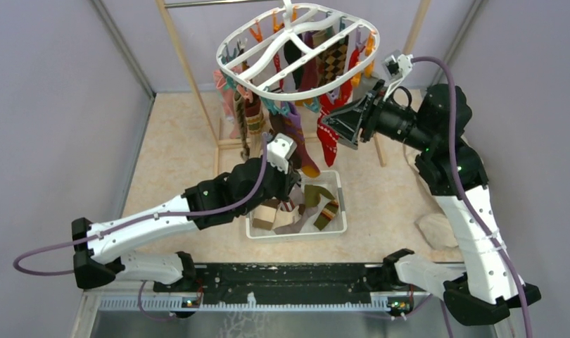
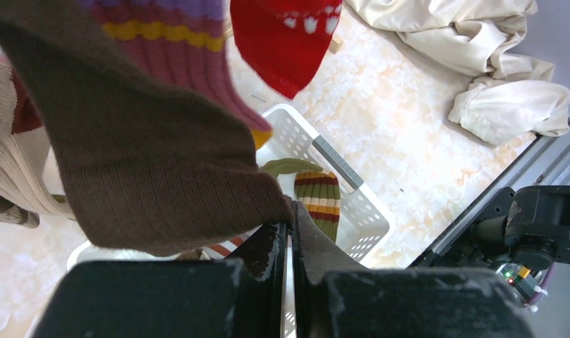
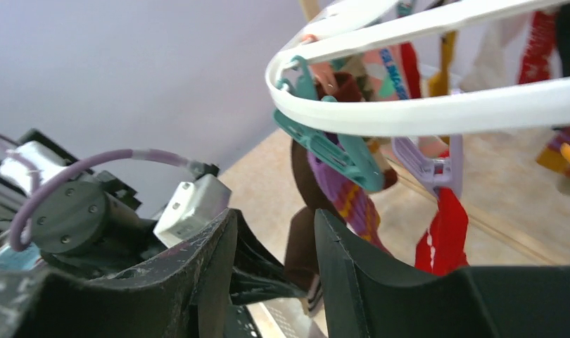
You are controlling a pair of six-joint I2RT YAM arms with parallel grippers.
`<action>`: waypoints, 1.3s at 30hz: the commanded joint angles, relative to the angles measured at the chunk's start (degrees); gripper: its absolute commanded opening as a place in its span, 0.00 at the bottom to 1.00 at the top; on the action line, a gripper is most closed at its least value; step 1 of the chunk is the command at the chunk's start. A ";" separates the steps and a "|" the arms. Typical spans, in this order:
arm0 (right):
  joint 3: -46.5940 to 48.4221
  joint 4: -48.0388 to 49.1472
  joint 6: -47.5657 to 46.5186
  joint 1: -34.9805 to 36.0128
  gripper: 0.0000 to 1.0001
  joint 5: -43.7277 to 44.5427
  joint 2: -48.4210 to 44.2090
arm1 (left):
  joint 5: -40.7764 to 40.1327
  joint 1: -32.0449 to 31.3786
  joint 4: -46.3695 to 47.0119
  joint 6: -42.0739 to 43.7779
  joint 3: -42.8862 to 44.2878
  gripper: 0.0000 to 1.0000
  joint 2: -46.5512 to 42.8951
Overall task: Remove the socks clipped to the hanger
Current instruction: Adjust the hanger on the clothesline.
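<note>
Below the hanger (image 3: 437, 113), the left gripper (image 2: 290, 215) pinches the brown sock (image 2: 141, 162); the right gripper (image 3: 274, 239), half open, hovers by the teal clip (image 3: 331, 151), which likely needs squeezing.

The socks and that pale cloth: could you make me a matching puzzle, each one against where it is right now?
Things:
1. brown sock
2. olive striped sock
3. red sock
4. cream cloth

Places:
A. lying in the white basket
B. crumpled on the table, outside the basket
C. pinched in the left gripper
D. hanging from a purple clip

Pairs: 1-C, 2-A, 3-D, 4-B.
</note>
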 commanded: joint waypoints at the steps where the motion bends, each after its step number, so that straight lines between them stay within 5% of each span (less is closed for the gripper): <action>1: -1.22 12.64 6.80 1.72 0.45 -7.84 0.79 | -3.30 -1.70 0.00 1.06 2.05 0.07 0.56; 14: 12.75 5.88 1.92 14.27 0.44 10.49 12.31 | -6.37 -3.51 -0.08 1.21 0.59 0.07 2.25; 32: 11.77 2.15 -1.99 14.05 0.45 31.76 13.01 | -7.79 -3.73 -2.64 0.60 -1.07 0.07 -2.49; 39: 9.09 2.94 -1.52 7.02 0.46 31.96 12.27 | -7.46 -4.24 -3.31 0.68 -0.42 0.07 -3.42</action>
